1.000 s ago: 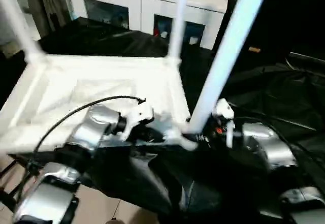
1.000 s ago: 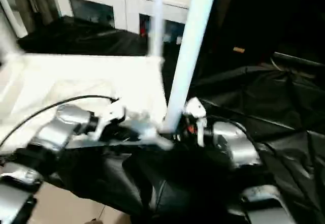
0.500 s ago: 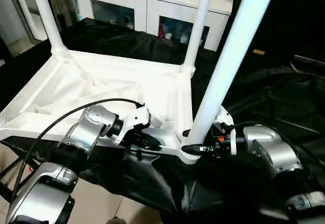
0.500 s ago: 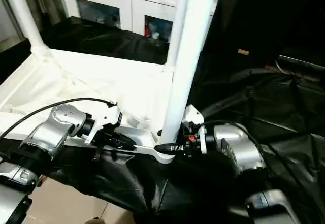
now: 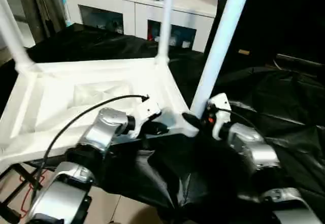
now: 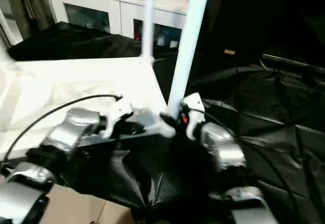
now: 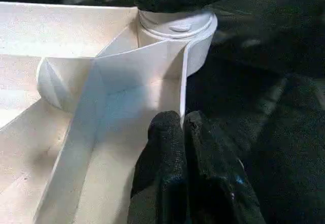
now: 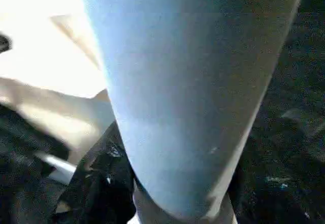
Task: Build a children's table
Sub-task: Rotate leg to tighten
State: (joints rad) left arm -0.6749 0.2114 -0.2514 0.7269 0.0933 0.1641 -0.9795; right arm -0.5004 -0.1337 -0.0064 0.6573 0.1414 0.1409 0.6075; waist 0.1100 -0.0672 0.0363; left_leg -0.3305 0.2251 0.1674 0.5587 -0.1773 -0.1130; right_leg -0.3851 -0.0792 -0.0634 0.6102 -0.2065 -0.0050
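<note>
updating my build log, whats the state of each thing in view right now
tabletop: upside down on the black sheet, ribbed underside up
near leg: standing in the near corner socket
far leg: upright in its corner socket
left leg: upright in its corner socket
left gripper: shut on the tabletop's near rim
right gripper: at the near leg's base, grip unclear
cabinet: doors closed

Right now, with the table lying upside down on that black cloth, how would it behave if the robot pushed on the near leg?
The near leg is long and stands upright in its corner socket, so a push high up would probably lever the tabletop up. The hollow ribbed plastic looks light; it may slide on the black cloth.
</note>
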